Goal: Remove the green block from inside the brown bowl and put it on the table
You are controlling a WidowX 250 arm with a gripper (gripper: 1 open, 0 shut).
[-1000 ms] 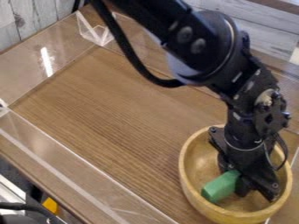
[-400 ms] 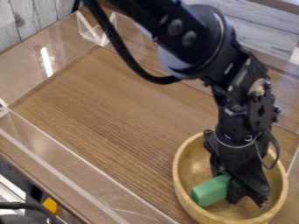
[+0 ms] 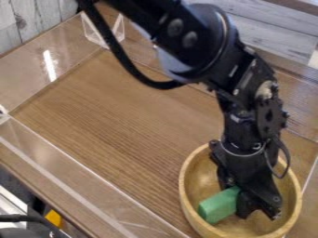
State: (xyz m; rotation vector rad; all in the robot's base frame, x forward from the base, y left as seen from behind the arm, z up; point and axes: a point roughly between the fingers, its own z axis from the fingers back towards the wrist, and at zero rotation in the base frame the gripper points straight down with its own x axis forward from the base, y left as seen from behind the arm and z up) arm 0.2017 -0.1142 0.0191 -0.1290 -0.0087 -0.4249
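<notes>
Fingers (image 3: 245, 198) grip one green block (image 3: 222, 204) inside one brown bowl (image 3: 192, 191) on the table (image 3: 112, 121).

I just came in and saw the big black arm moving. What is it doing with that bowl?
The robot arm is reaching straight down into the brown bowl at the near right corner of the table. Its gripper is down inside the bowl, right at the green block, and looks closed on one end of it. The block is not out yet; it sits inside the bowl, so the job of putting it on the table is not done.
</notes>
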